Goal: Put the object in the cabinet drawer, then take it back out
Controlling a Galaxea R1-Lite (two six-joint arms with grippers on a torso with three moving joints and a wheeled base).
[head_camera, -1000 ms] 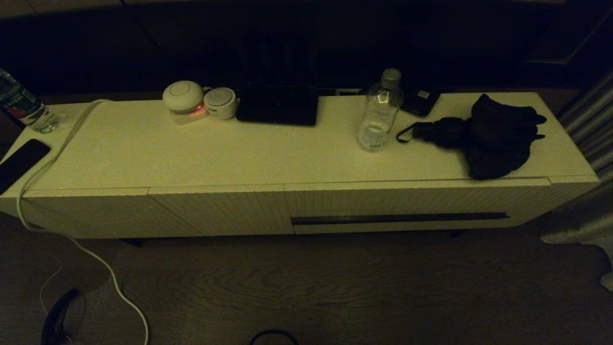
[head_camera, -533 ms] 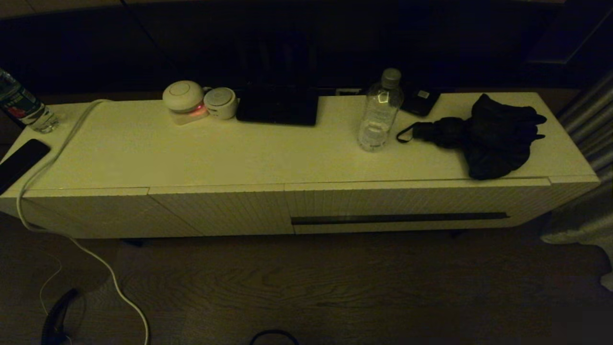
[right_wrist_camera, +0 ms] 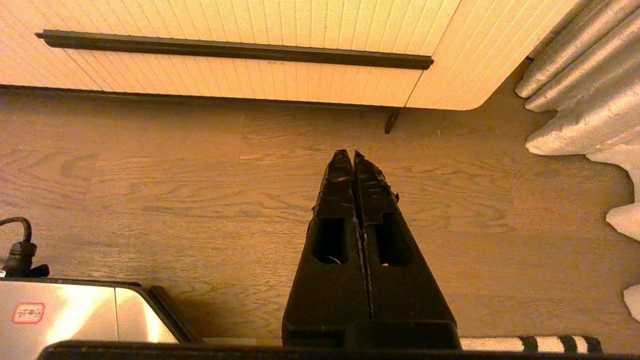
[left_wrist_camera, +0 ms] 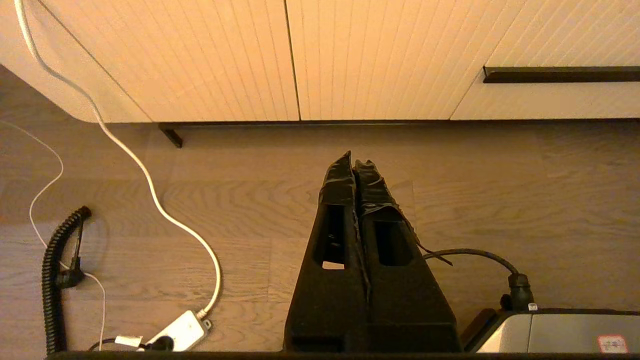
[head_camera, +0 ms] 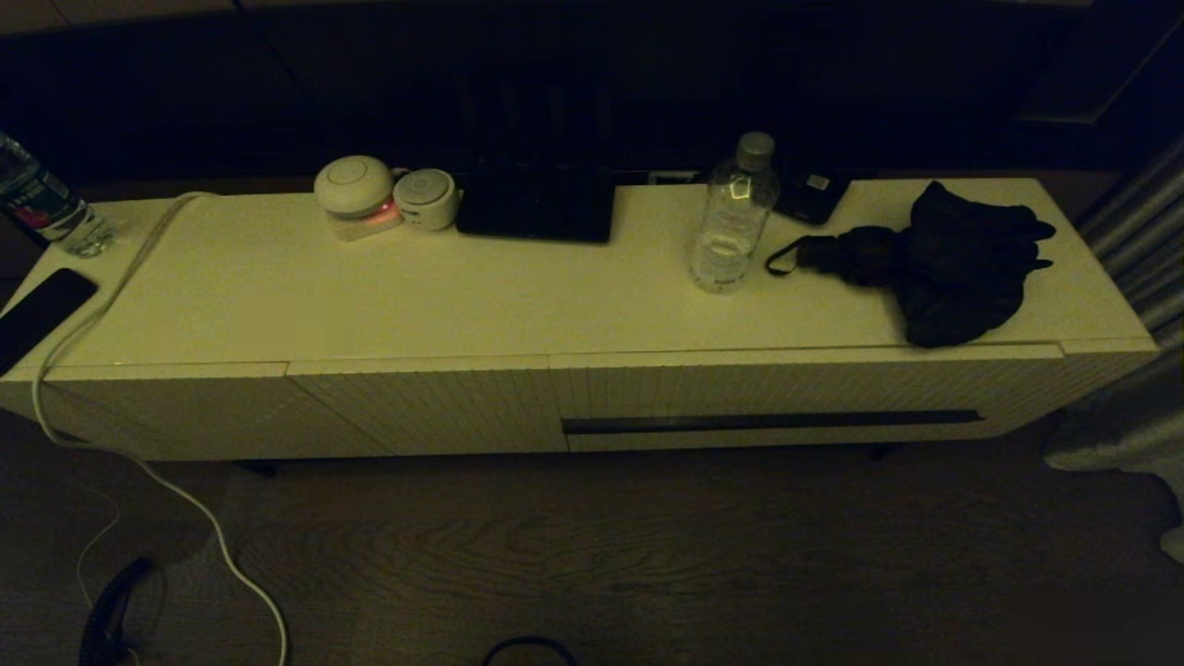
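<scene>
The cabinet drawer is closed, a ribbed cream front with a long dark handle strip along its lower edge. On the cabinet top above it stand a clear water bottle and a black folded umbrella; which of them is the object I cannot tell. Neither arm shows in the head view. My left gripper is shut and empty, low over the wooden floor in front of the cabinet. My right gripper is likewise shut and empty over the floor, short of the drawer's handle strip.
A white cable runs over the cabinet's left end down to a power strip on the floor. Two round white devices, a dark box, a phone and another bottle sit on top. A curtain hangs at the right.
</scene>
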